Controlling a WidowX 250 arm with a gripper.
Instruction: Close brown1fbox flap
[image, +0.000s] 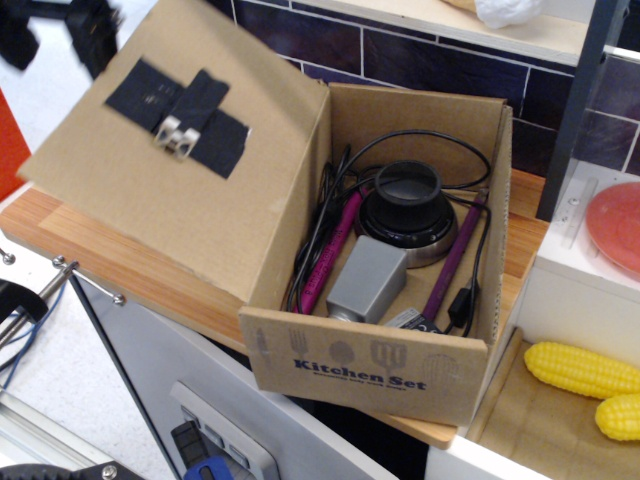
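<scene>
The brown1fbox (365, 365) stands open on the wooden counter (110, 262), its front printed "Kitchen Set". The flap (140, 200) is hinged on the box's left side and tilts up steeply, its inner face towards me with the black tape patch (215, 130) and a small block (175, 135). My gripper (58, 32) is at the top left, blurred, beside the flap's raised outer edge. Its two dark fingers stand apart with floor showing between them, holding nothing.
Inside the box lie a black round device (405, 205), a grey block (365, 280), purple sticks (325, 255) and black cables. To the right are a red plate (620, 225), yellow corn (580, 370) and a dark post (578, 100). A tiled wall (420, 60) stands behind.
</scene>
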